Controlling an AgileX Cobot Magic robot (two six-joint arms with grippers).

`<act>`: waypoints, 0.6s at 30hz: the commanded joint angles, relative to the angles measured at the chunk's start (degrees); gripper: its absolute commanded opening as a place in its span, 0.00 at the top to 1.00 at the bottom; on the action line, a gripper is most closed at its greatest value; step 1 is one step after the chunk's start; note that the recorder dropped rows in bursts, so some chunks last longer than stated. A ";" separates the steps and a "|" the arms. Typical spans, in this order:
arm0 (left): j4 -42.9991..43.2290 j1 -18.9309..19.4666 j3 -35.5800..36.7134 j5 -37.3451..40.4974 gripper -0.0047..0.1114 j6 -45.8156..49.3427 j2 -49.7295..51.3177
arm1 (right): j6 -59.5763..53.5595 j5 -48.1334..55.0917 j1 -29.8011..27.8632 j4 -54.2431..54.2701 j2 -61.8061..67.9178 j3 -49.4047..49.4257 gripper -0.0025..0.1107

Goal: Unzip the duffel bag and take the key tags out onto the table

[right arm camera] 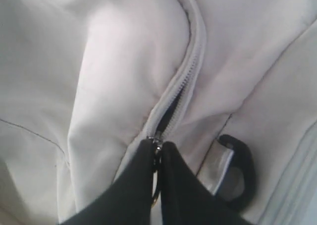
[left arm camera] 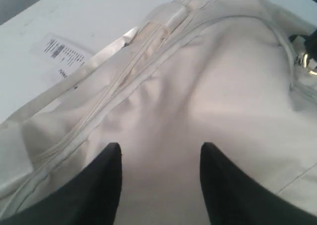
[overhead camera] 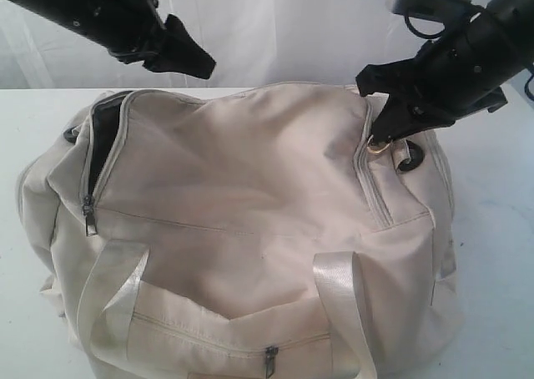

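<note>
Because the zipper track wraps over the duffel bag (overhead camera: 250,187) from one end to the other, the coming pull turns on which way that track runs from the closed jaws. At the bag's left end a zippered opening (overhead camera: 104,141) gapes on dark lining, and the left gripper (overhead camera: 204,62) hangs just above the fabric near it, jaws half open and holding nothing. Across the middle the cream panel lies slack and closed. At the right end the right gripper (overhead camera: 384,135) is pinched tight on the metal pull ring (overhead camera: 380,148). Its wrist view shows a short dark slit beside the slider (right arm camera: 157,138), with the closed teeth (right arm camera: 190,71) curving away from the fingertips. That arm is plainly the nearer one, so it likely drags the slider along the track. No key tags show; presumably they are inside the bag, which sits on the white table (overhead camera: 492,229).
</note>
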 commanded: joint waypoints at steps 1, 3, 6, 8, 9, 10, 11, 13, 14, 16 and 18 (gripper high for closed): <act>-2.07 -4.01 -1.45 -3.73 0.50 1.41 2.63 | -0.62 4.05 -0.03 0.53 -1.33 0.79 0.98; -2.19 -5.31 -3.31 -3.44 0.50 1.41 4.81 | -0.75 3.27 -0.03 0.63 -2.12 2.68 0.98; -2.49 -6.67 -6.31 -2.12 0.50 1.11 7.82 | -1.75 1.32 -0.03 0.63 -3.53 6.13 0.98; -2.64 -7.33 -7.91 -1.59 0.50 1.11 9.56 | -1.82 0.63 -0.03 0.63 -4.64 8.14 0.98; -2.64 -7.52 -8.39 -1.44 0.50 1.11 10.09 | -1.96 0.38 -0.03 0.85 -5.44 9.10 0.98; -2.64 -7.89 -9.12 -1.54 0.50 1.11 11.16 | -2.78 -0.04 -0.03 1.81 -6.92 10.64 0.98; -2.64 -7.89 -9.30 -1.65 0.50 1.11 11.49 | -3.54 -0.04 -0.03 2.60 -7.83 11.33 0.98; -2.74 -8.17 -9.44 -2.08 0.50 1.11 12.23 | -3.69 0.22 -0.03 2.94 -10.61 12.94 0.98; -2.74 -8.17 -9.44 -2.08 0.50 1.11 12.47 | -3.69 0.47 -0.03 2.94 -12.40 14.18 0.98; -2.74 -8.17 -9.44 -2.20 0.50 1.11 12.47 | -3.69 1.03 -0.03 3.03 -15.11 15.57 0.98; -2.74 -8.17 -9.44 -2.45 0.50 1.11 12.47 | -3.44 2.50 -0.03 3.17 -17.86 16.60 0.98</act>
